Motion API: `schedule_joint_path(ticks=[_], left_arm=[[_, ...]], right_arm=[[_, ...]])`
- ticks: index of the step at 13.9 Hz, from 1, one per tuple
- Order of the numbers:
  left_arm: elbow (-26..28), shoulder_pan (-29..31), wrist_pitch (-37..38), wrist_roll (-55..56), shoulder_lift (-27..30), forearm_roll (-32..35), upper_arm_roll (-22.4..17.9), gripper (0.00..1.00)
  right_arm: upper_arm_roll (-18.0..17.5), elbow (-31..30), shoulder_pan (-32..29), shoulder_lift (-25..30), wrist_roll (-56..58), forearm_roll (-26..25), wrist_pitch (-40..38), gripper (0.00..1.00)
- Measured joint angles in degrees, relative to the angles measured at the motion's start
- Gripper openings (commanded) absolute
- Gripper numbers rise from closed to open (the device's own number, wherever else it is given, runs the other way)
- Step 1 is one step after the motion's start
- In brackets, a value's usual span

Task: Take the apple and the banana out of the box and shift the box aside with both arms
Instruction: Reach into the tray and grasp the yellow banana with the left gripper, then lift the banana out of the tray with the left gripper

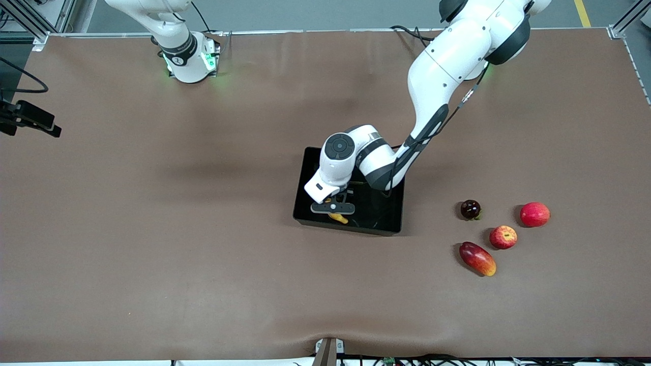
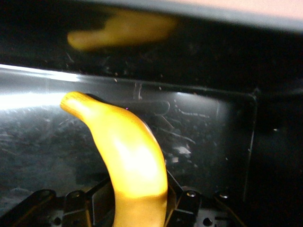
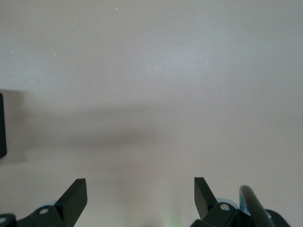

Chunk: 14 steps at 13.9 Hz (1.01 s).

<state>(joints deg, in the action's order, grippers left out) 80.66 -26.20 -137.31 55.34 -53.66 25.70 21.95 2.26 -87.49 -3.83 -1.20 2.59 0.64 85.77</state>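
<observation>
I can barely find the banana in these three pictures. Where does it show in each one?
Front view: only the banana's yellow tip peeks out under the left tool, inside the black box.
Left wrist view: the banana fills the middle, gripped by the left tool.
Right wrist view: not in it; just bare table under the open right tool.
Shared landmark: the box's glossy floor.

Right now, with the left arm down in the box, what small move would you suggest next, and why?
Probably a straight lift. The left tool is shut on the banana inside the box, and the apple already lies out on the table, so raising the banana clear of the walls comes first. The right tool waits open.
</observation>
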Motion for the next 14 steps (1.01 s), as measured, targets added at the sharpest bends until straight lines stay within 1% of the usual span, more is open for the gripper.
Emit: schedule_joint_path(ticks=[3, 6, 9, 12, 14], left_arm=[[-1.01, 0.79, -0.01, 0.0, 1.38, 0.0, -0.1, 0.0], [-1.28, 3.08, 0.44, 0.0, 4.87, 0.0, -0.17, 0.0], [-1.31, 5.6, 5.38, -0.02, 8.9, -0.04, 0.11, 0.0], [-1.36, 7.34, 8.73, -0.17, 12.84, -0.72, 0.18, 0.0], [-1.36, 9.6, 11.77, -3.17, 15.43, -2.15, 0.14, 0.0]], right_arm=[[0.0, 0.0, 0.0, -1.29, 0.0, -0.01, 1.2, 1.0], [0.0, -0.01, 0.0, -1.99, 0.0, -0.02, 1.26, 1.0], [0.0, -0.04, 0.0, -3.79, 0.0, 0.05, 1.39, 1.0], [-0.28, -0.05, 0.02, -5.39, 0.0, 0.43, 2.05, 1.0], [-0.65, -0.04, 0.28, -6.12, 0.01, 2.98, 2.78, 1.0]])
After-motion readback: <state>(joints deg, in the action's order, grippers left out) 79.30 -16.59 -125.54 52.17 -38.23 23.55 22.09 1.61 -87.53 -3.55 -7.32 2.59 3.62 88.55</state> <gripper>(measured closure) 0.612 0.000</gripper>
